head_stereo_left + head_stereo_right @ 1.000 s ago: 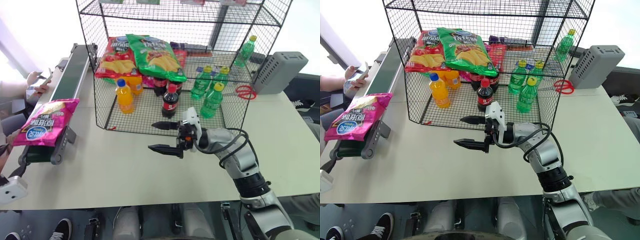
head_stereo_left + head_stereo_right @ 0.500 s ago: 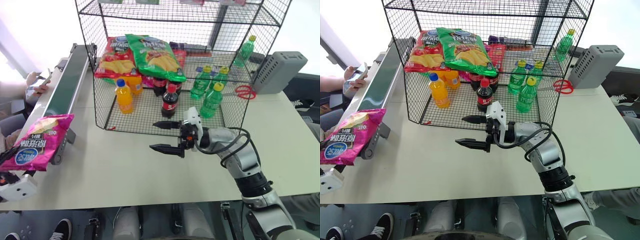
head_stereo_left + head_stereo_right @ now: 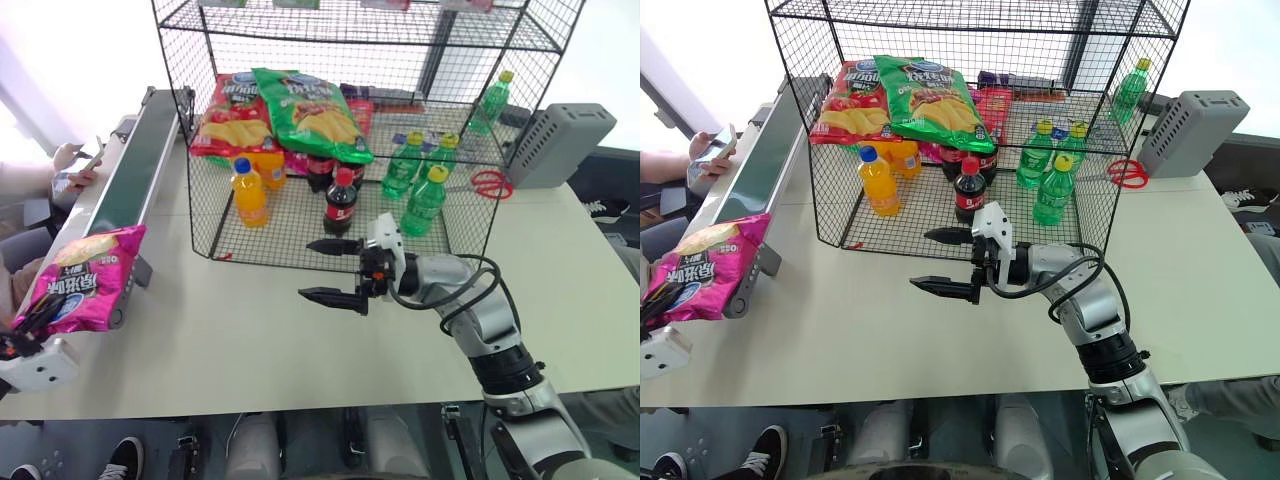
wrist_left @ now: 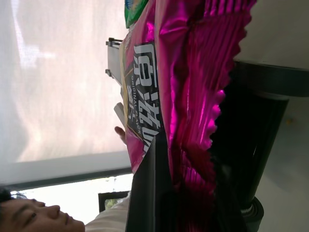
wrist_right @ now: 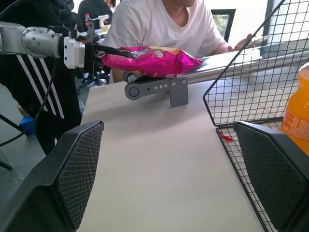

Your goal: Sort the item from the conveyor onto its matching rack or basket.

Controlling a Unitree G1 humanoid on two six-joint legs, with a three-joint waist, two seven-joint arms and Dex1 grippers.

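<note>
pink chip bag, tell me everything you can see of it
The pink bag is a shiny, crinkled magenta foil pack with a blue oval logo, white lettering and yellow chips pictured. Its crimped end is pinched in the shut left gripper. It lies roughly flat, logo side up, with its far part over the near end of the conveyor, beside the table's left edge. It is not yet in the rack.

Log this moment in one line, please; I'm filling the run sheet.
left tool: shut on pink chip bag at conveyor end | right tool: open, empty, before rack
</note>
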